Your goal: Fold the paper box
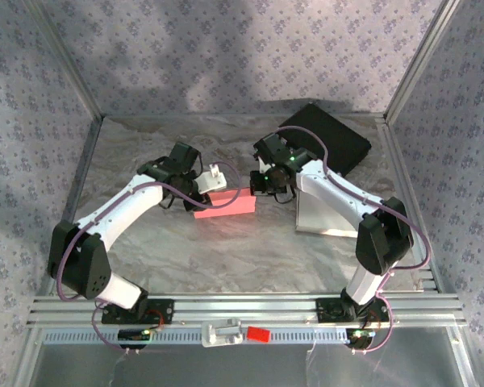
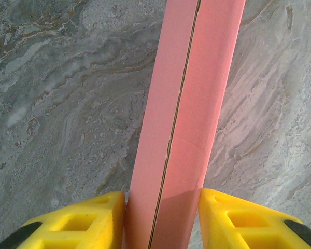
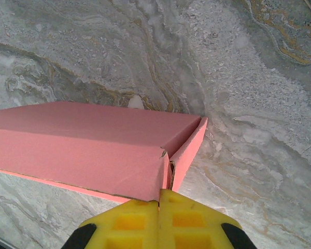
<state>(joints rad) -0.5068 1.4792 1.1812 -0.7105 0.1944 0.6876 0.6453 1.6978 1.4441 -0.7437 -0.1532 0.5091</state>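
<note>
The pink paper box [image 1: 226,206] is lying left of the black case [image 1: 327,145], on its near side. The left gripper [image 2: 162,202] is clamping the box's sides, and the right gripper [image 3: 159,197], fingers pressed together, is touching its corner.

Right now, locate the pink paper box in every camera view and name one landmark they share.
Top external: pink paper box near picture centre.
Left wrist: the box runs bottom to top, just right of centre, flanked by the left yellow fingers.
Right wrist: the box sits left of centre, its corner at the shut right yellow fingers.
Shared landmark: the grey marbled table surface beneath it.
</note>
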